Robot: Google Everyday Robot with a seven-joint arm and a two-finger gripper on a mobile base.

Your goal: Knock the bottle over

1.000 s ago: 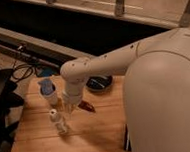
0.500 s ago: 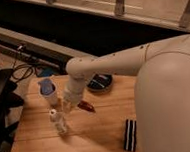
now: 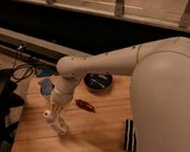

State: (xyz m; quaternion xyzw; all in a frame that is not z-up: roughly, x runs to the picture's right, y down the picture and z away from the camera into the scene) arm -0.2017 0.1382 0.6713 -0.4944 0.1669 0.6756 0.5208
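The small clear bottle [image 3: 56, 123] with a white cap stands near the left front of the wooden table [image 3: 94, 138]. It leans a little, with its cap toward the upper left. My gripper [image 3: 58, 112] hangs from the white arm and sits right against the bottle's upper right side, partly covering it. The wider whitish cup with a blue top [image 3: 46, 88] stands behind the bottle, near the table's back left.
A dark round bowl [image 3: 98, 81] sits at the back middle. A small reddish-brown object [image 3: 85, 105] lies right of my gripper. A black striped object [image 3: 129, 135] lies at the front right. Dark cables and gear lie off the table's left edge.
My gripper has come to the left, onto the bottle. The bottle's cap has shifted slightly left, so the bottle now leans.
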